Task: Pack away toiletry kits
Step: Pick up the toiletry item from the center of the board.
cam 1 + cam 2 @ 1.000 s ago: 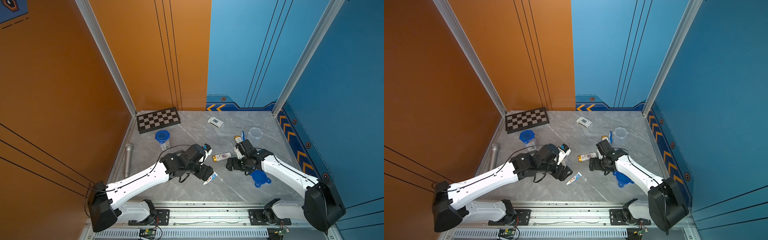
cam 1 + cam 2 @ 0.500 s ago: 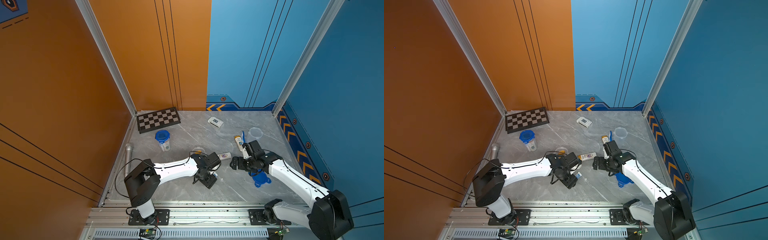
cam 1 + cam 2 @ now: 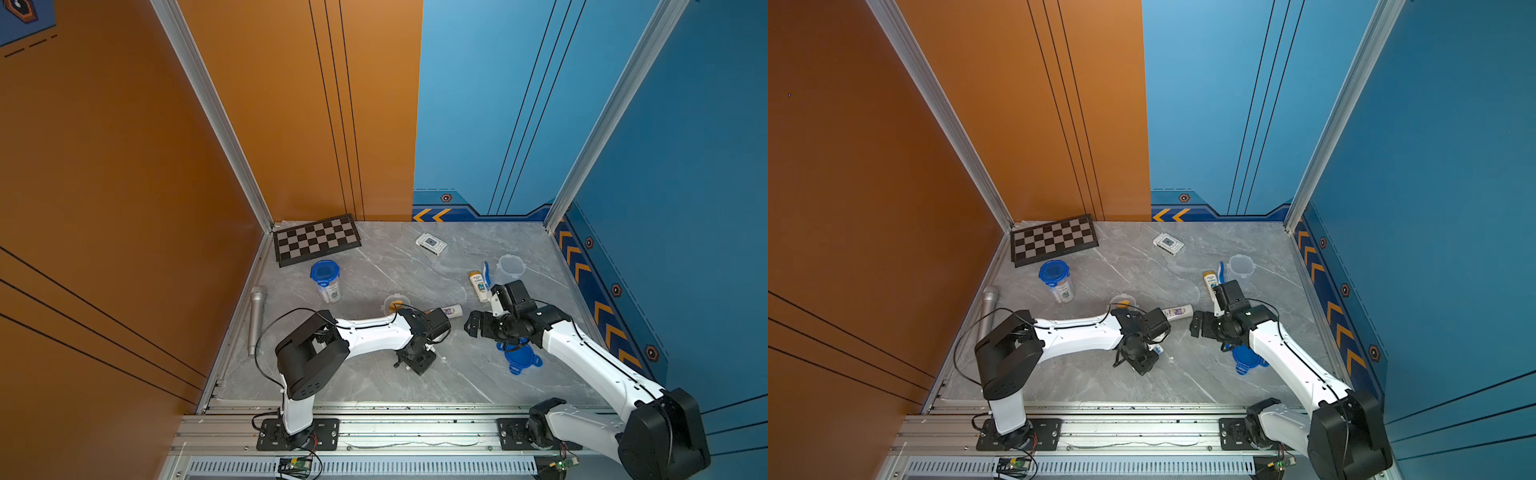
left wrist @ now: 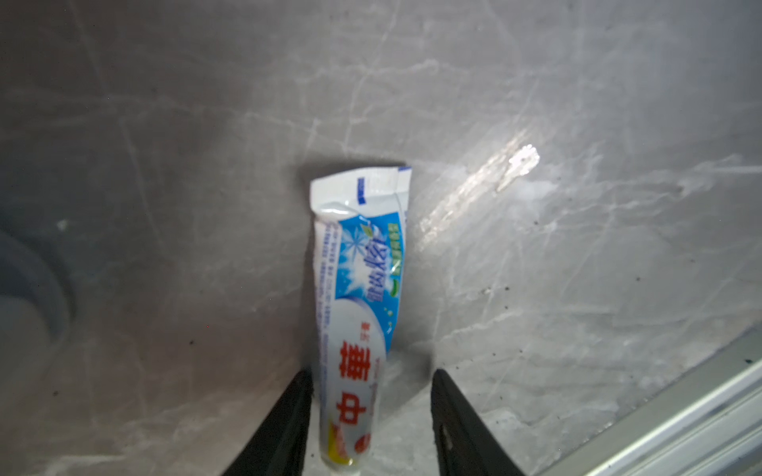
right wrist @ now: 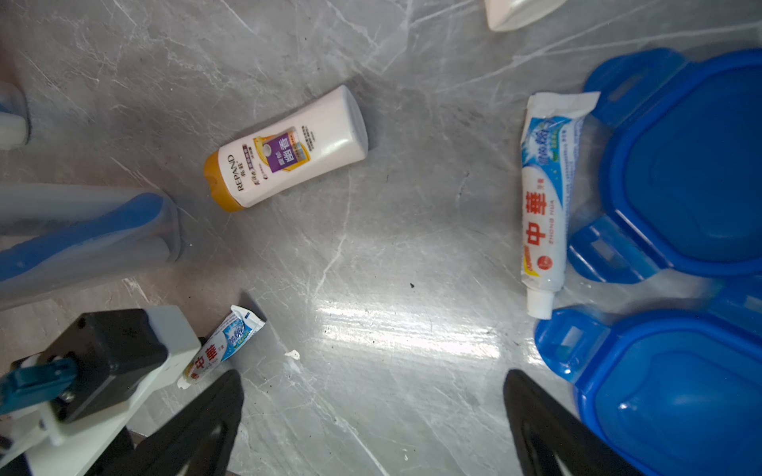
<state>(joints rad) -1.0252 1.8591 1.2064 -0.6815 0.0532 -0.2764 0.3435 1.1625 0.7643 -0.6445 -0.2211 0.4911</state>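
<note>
A white toothpaste tube [image 4: 358,288] lies flat on the grey table. My left gripper [image 4: 371,373] points down over its cap end, open. One finger touches the tube's side and a gap remains at the other. The same tube [image 5: 222,346] shows beside the left gripper [image 3: 417,359]. My right gripper [image 5: 373,375] hovers open over bare table, holding nothing. A white gold-capped bottle [image 5: 288,148] lies ahead of it, a second toothpaste tube [image 5: 544,198] beside two blue lids [image 5: 692,165]. A clear cup [image 3: 395,303] stands behind the left arm, with a blue toothbrush and a gold cap showing inside.
Back left stands a cup closed with a blue lid [image 3: 326,280]. Back right are an open cup [image 3: 510,268], another bottle [image 3: 478,284] and a toothbrush [image 3: 485,272]. A chessboard [image 3: 316,239], a flat white box [image 3: 431,243] and a microphone [image 3: 257,320] lie around.
My left gripper has come down over the toothpaste tube and its jaws have narrowed around it. The right gripper shifted slightly and stays wide open.
</note>
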